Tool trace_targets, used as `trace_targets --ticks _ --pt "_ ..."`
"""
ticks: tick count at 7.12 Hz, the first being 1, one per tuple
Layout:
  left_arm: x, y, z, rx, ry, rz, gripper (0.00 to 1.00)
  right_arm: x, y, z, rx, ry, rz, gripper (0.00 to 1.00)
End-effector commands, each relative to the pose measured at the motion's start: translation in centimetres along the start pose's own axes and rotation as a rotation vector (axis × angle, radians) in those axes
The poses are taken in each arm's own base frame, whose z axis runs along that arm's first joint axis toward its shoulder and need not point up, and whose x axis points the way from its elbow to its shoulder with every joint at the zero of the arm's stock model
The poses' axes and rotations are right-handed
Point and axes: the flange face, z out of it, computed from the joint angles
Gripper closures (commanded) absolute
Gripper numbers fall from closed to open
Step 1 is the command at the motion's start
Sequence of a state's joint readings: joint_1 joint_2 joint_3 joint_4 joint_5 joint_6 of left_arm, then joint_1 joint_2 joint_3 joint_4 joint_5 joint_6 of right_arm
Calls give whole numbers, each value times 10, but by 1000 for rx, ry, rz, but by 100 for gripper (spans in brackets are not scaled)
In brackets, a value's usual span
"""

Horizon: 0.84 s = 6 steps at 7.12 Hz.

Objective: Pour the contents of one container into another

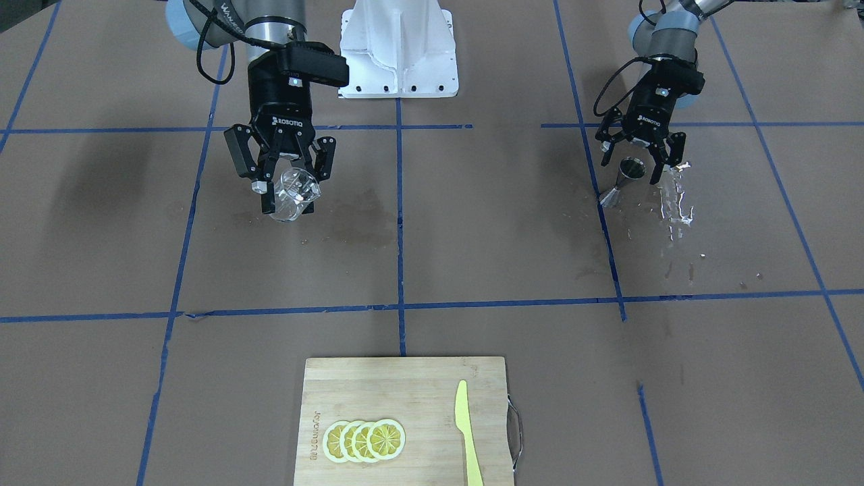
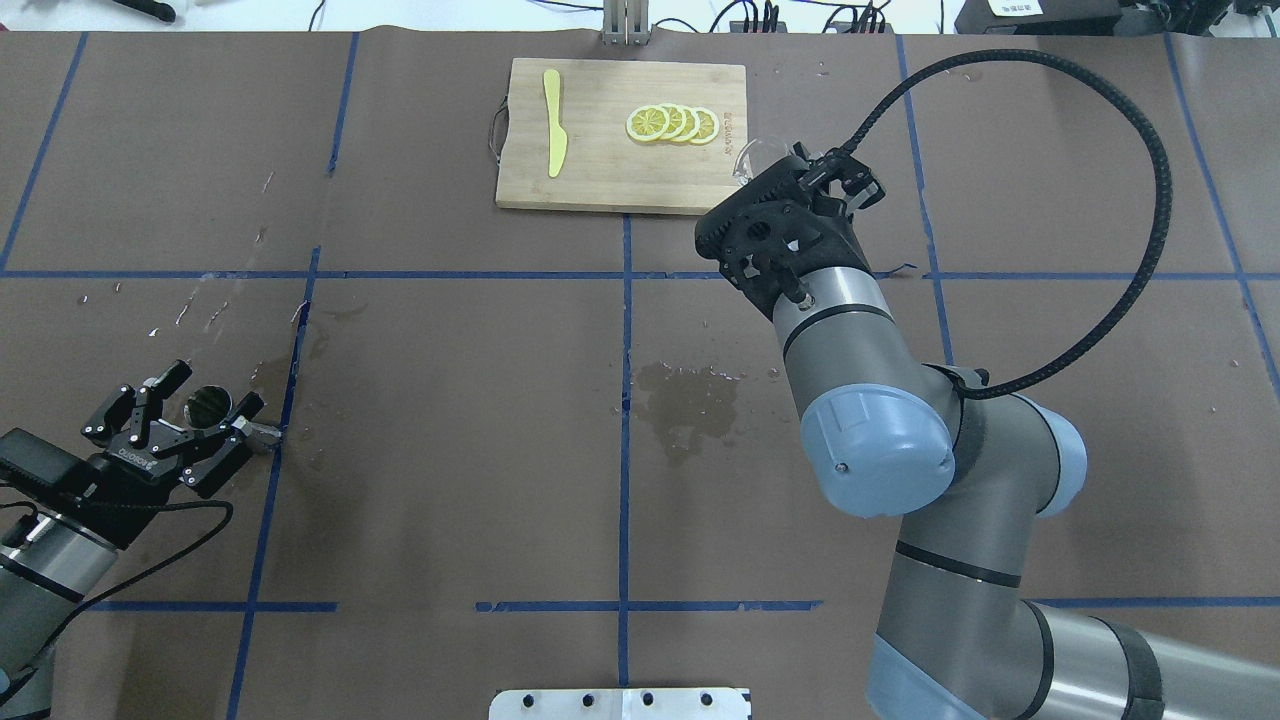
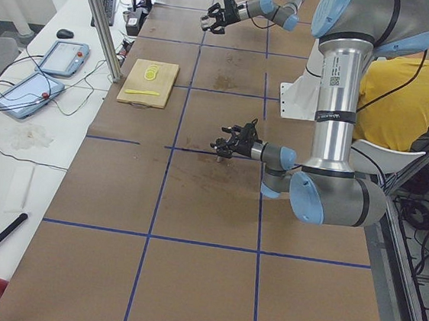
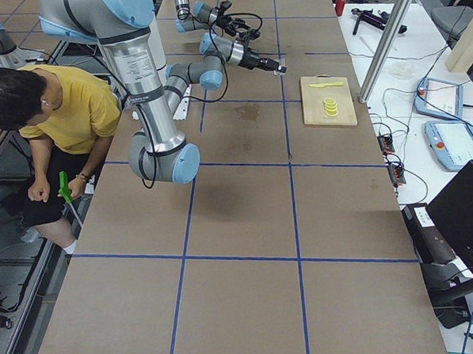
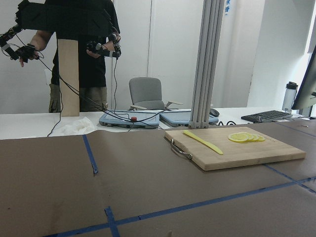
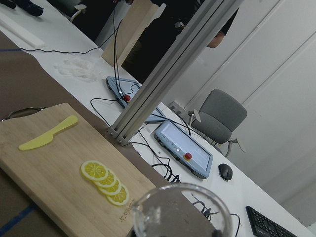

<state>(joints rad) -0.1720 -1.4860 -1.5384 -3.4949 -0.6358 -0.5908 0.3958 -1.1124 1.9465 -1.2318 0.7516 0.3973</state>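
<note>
- Above the brown paper-covered table (image 1: 472, 236), the small clear round cup (image 1: 297, 196) hangs tilted, pinched in the right gripper (image 1: 289, 185).
- Well apart, the grey steel hourglass jigger (image 1: 624, 179) stands upright between the left gripper's (image 1: 638, 162) spread fingers.
- Spilled water (image 1: 677, 202) glistens just beside the jigger.

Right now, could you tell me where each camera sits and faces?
Front: across table, facing robot; left arm, right arm, cup.
Overhead: behind robot, looking forward; both arms, jigger.
Left: table's left end; left arm near.
Right: table's right end; right arm near.
Left wrist: low, facing board; robot unseen.
Right wrist: facing board; cup rim.
Wrists share the board.
</note>
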Motion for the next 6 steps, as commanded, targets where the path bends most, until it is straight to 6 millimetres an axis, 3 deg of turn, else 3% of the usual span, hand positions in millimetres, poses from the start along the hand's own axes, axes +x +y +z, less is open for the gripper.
trace_targets --ticks 1,2,4,6 --pt "7 -23 -5 55 46 54 0 0 0 0 0 0 0 100" --pt "12 -33 -5 58 104 104 0 0 0 0 -1 0 -1 100" --pt "-25 -64 20 19 183 209 1 0 1 1 -2 1 -2 100" --pt "-78 -103 49 -94 234 344 1 0 1 1 -2 1 -2 100"
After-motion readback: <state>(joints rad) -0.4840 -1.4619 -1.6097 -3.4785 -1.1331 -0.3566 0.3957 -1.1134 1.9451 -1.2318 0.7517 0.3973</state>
